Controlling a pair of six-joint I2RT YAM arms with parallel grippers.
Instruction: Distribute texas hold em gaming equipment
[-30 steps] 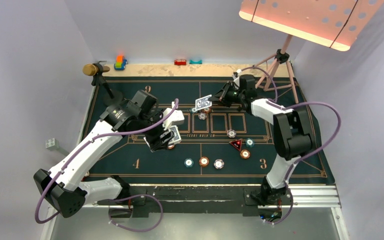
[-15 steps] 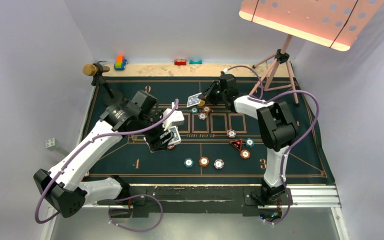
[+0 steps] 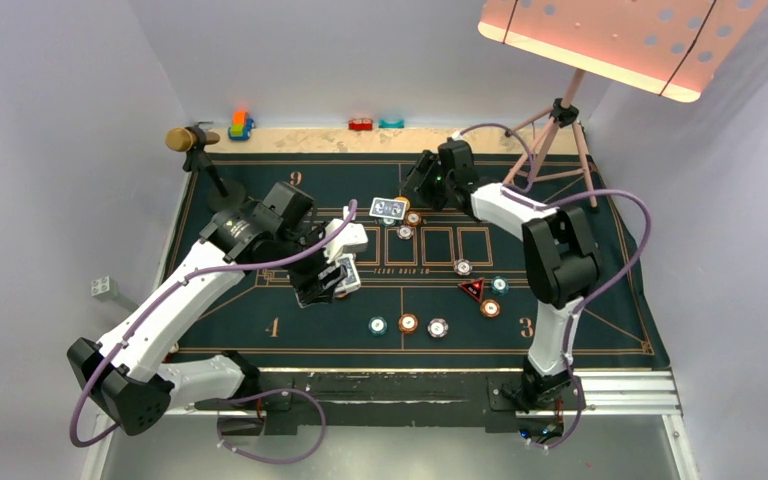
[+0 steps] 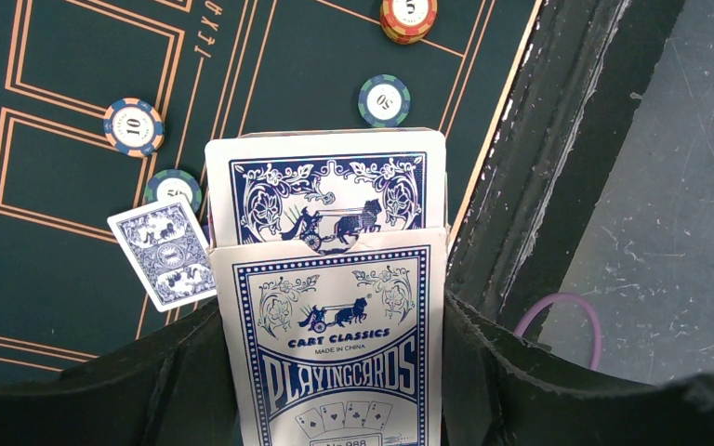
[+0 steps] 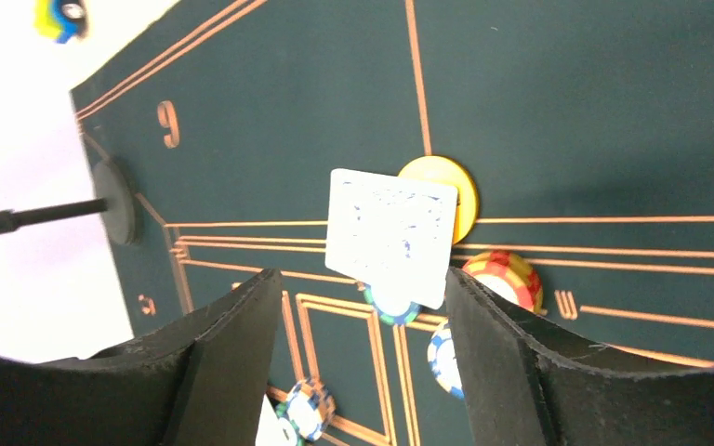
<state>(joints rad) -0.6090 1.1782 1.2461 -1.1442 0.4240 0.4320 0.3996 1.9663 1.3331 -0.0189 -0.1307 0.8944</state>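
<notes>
My left gripper is shut on a blue-and-white playing-card box, and cards stick out of its open top. A single blue-backed card lies on the green mat beside it. At the far middle my right gripper stands open, nothing between its fingers. Just ahead of it a loose card rests back up, partly over a yellow disc and a teal chip. Several chips and a red-black triangle marker lie on the near right.
A gold-headed microphone on a stand with a round base is at the far left. Small toy blocks sit along the far edge. A tripod stands at the far right. More chips dot the mat.
My right gripper carried a card leftward to the far middle, then opened and let it go; the card now lies flat there. The left arm has not moved.
</notes>
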